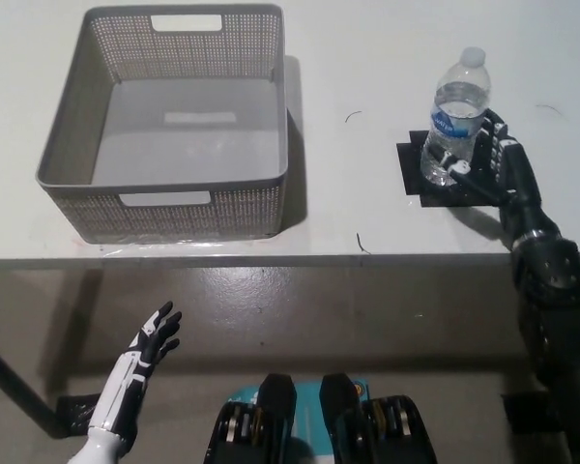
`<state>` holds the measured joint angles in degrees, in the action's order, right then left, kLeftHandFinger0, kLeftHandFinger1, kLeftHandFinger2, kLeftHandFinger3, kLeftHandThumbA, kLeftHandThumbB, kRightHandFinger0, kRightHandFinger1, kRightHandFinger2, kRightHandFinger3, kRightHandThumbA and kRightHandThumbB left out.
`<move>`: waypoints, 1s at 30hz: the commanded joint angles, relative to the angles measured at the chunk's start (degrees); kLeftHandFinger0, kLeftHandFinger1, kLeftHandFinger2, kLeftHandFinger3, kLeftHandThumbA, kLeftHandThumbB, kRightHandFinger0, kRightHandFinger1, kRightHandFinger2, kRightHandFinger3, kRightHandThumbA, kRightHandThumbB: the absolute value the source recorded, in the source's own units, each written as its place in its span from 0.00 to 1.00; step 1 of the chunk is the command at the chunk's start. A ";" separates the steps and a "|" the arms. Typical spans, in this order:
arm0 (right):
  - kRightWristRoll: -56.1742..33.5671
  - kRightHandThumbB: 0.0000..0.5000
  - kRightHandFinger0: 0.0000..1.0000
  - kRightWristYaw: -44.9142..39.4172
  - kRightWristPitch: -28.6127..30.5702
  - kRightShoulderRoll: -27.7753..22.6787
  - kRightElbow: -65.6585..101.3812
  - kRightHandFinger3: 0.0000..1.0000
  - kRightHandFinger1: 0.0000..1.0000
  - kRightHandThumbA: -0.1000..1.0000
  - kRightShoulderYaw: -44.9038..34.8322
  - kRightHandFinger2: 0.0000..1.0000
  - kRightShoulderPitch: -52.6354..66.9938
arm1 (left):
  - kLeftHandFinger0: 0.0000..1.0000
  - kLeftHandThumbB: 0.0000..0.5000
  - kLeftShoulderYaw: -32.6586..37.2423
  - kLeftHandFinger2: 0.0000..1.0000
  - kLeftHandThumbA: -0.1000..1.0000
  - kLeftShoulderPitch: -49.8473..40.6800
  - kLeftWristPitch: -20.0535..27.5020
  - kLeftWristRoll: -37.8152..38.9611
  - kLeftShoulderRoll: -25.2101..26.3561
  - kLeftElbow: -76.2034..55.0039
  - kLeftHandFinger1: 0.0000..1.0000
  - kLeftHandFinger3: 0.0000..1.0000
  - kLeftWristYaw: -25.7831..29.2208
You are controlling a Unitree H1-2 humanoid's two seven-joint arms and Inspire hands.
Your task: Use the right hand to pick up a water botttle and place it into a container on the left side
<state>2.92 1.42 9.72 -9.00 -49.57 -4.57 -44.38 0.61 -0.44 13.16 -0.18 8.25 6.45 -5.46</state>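
On black taped square point(451, 196), table right: clear plastic water bottle point(456, 121) stood upright | black right hand point(490, 159) wrapped around its right side, grasp closing | grey woven basket point(164, 203) far left | white left hand point(147, 345) held open, low.

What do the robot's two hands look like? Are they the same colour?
No. The left hand is white with black fingers and dark lines along its back, on a smooth white forearm. The right hand is black with small pale patches on its fingers, on a thick, chunky black arm.
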 commanded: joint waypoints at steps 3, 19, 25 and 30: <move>-3.34 1.00 1.00 -1.17 2.63 -0.32 -15.00 1.00 1.00 1.00 -1.51 1.00 -15.24 | 1.00 0.21 0.30 1.00 1.00 0.14 2.80 -0.32 0.15 -0.62 1.00 1.00 -0.24; -10.17 0.29 0.00 11.97 3.19 2.00 -29.33 0.59 0.33 0.00 -13.70 0.73 -28.48 | 1.00 0.21 0.55 1.00 1.00 0.20 2.46 0.67 0.80 -1.12 1.00 1.00 -1.22; -10.34 0.27 0.00 9.53 6.19 3.34 -26.02 0.71 0.29 0.00 -12.66 0.71 -28.68 | 1.00 0.23 0.93 1.00 1.00 -0.76 2.96 0.01 0.78 -0.96 1.00 1.00 -1.13; -7.62 0.22 0.00 9.43 8.66 5.61 -19.17 0.65 0.26 0.00 -8.89 0.69 -30.18 | 1.00 0.20 1.03 1.00 1.00 -0.98 2.88 -0.42 0.82 -1.05 1.00 1.00 -0.80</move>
<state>-5.91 10.98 11.63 -4.43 -74.86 -15.84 -68.95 1.72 -1.47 14.09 -0.42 8.34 6.96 -5.77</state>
